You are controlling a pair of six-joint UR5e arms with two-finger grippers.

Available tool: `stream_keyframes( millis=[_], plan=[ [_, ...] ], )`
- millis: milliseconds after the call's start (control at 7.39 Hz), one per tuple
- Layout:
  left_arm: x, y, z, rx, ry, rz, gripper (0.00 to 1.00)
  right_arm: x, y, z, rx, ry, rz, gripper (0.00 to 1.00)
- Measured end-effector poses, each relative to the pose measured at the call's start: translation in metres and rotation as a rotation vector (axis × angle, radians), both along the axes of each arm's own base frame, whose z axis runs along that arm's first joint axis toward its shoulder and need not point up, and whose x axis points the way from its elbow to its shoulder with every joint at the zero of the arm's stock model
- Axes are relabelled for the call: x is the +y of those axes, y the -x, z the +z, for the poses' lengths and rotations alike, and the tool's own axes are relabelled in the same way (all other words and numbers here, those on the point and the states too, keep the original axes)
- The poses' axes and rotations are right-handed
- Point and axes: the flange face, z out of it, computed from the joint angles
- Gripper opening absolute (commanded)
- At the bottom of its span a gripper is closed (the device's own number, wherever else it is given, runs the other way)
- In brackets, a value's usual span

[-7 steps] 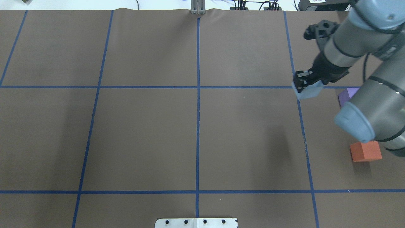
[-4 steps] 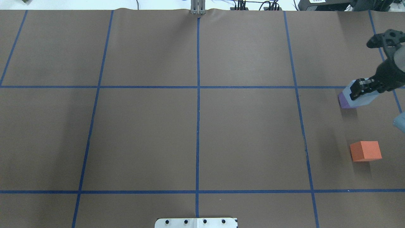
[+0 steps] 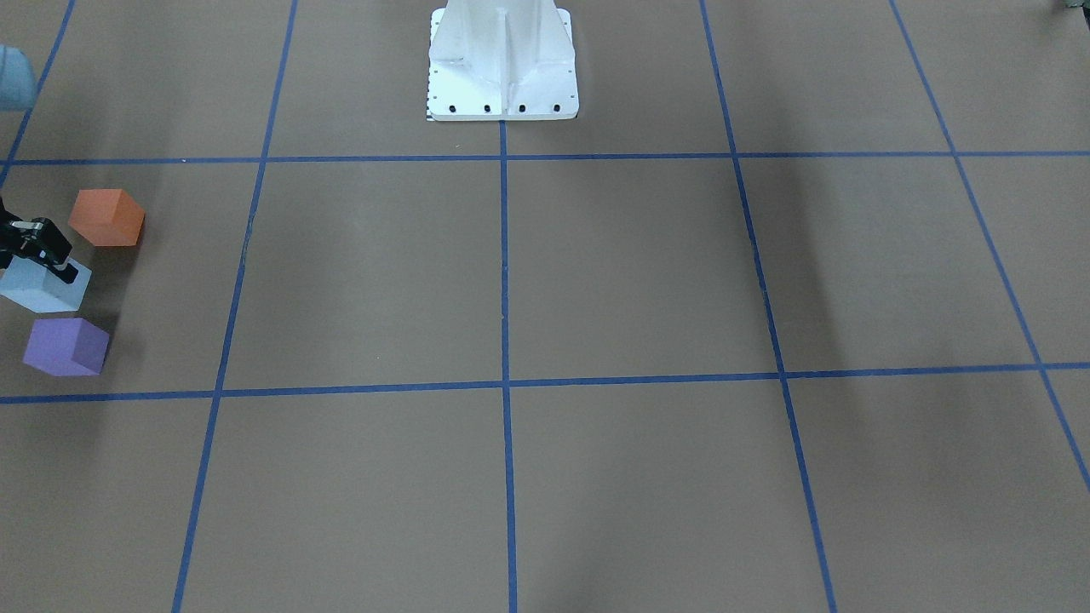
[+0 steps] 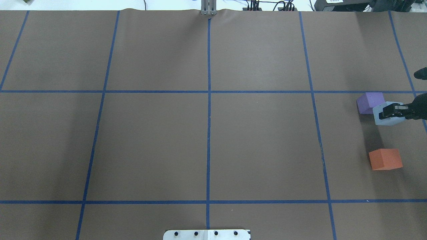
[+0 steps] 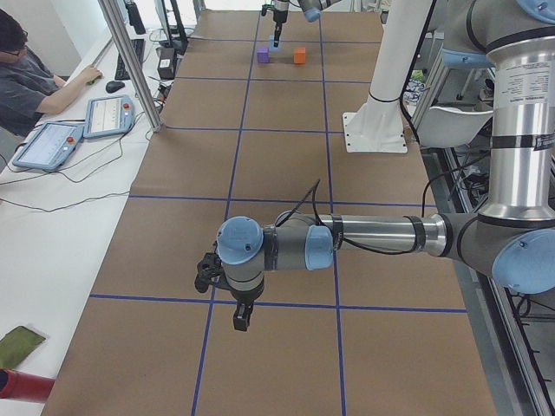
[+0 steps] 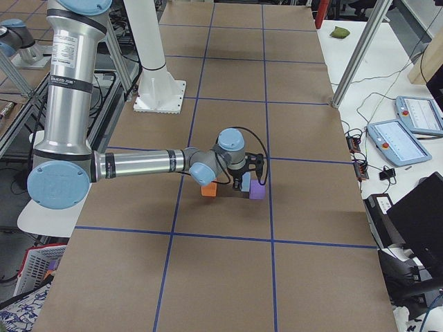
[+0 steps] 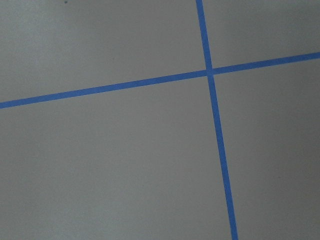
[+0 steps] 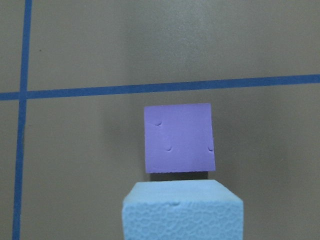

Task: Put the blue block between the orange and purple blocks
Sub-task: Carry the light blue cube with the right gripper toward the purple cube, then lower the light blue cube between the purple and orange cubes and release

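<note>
My right gripper [image 4: 389, 112] is shut on the light blue block [image 4: 387, 121] at the table's far right. It holds the block low, right next to the purple block [image 4: 369, 102] and apart from the orange block [image 4: 385, 159]. In the front view the blue block [image 3: 34, 289] lies between the orange block [image 3: 106, 217] and the purple block [image 3: 66, 346]. The right wrist view shows the blue block [image 8: 182, 210] with the purple block [image 8: 179, 138] just beyond it. My left gripper [image 5: 227, 299] shows only in the exterior left view, so I cannot tell if it is open or shut.
Blue tape lines divide the brown table into a grid. The robot's white base [image 3: 502, 60] stands at the middle of the near edge. The left arm [image 5: 364, 238] stretches high over the table's left end. An operator [image 5: 26, 69] sits beside the table with tablets.
My right arm has swung right and back toward the robot with the blue block. The block has moved from left of the purple block, over it, to between purple and orange.
</note>
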Motion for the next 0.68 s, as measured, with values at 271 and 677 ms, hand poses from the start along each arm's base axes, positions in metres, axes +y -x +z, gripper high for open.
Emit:
stream_keyframes(
  millis=[271,677],
  plan=[
    [0.001,0.000,-0.002,0.000,-0.003,0.000,1.00,0.019,0.033,0.013,0.047,-0.007,0.006,0.44],
    [0.002,0.000,-0.002,0.002,-0.002,0.000,1.00,0.034,0.042,0.023,0.057,-0.029,-0.009,1.00]
  ],
)
